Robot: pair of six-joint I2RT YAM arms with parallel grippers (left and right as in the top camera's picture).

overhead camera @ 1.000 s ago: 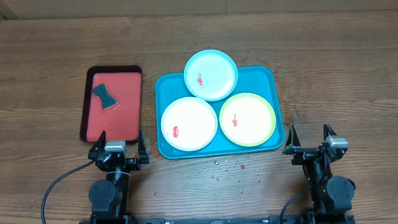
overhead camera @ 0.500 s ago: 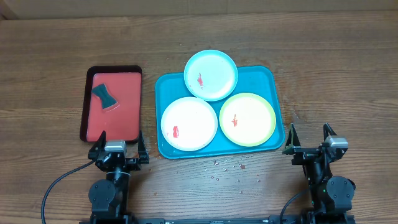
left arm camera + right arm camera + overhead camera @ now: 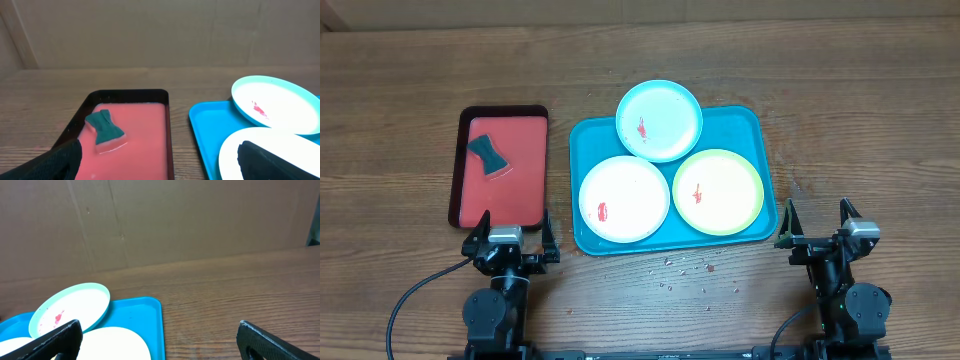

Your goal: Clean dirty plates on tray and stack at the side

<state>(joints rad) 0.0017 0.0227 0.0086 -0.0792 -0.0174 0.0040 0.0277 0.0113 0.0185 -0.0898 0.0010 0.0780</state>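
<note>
Overhead view — tray (image 3: 748, 122) taken as landmark. Three plates sit on it, each with red smears. The white plate (image 3: 624, 198) is in its near-left part and the yellow-green plate (image 3: 718, 191) near-right. The light blue plate (image 3: 660, 121) is at the far side, overhanging the tray's far rim.

My left claw (image 3: 513, 226) is parked just off the tray's near-left corner, my right claw (image 3: 816, 216) just off its near-right corner. Both stand wide open, empty.

What the coming move turns on, as I judge it: the sponge (image 3: 488, 153) lies left of the tray, in the red tray (image 3: 520, 190). It is ahead of my left claw and well apart from my right — so the left arm is the nearer. The sponge's long axis runs diagonally, far-left to near-right. I expect to turn the wrist to close across its narrow waist. No plate is stacked beside the tray yet.
</note>
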